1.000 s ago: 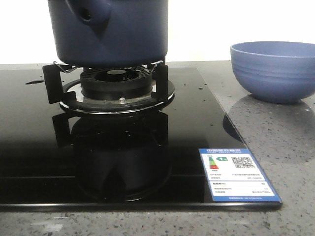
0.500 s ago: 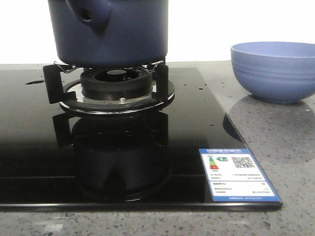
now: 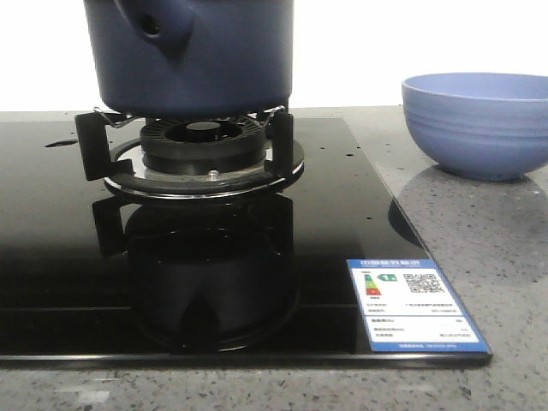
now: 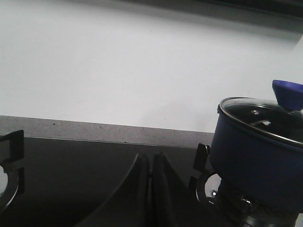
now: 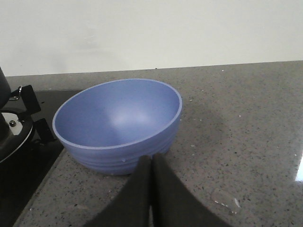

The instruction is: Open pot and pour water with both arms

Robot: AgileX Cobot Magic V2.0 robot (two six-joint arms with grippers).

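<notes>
The dark navy pot [image 3: 197, 51] stands on the burner grate [image 3: 201, 150] of the black glass hob, its stubby hollow tube [image 3: 158, 26] pointing toward the front. In the left wrist view the pot [image 4: 260, 156] carries a glass lid [image 4: 258, 116] with a blue knob [image 4: 289, 93]. My left gripper [image 4: 151, 158] is shut and empty over the dark hob, apart from the pot. My right gripper [image 5: 151, 160] is shut and empty, close to the near side of the light-blue ribbed bowl [image 5: 118, 123]. Neither gripper shows in the front view.
The light-blue bowl [image 3: 475, 124] stands on the grey speckled counter [image 3: 479, 240] to the right of the hob. An energy label sticker [image 3: 415, 304] sits at the hob's front right corner. A second burner grate [image 4: 9, 161] shows in the left wrist view. A white wall runs behind.
</notes>
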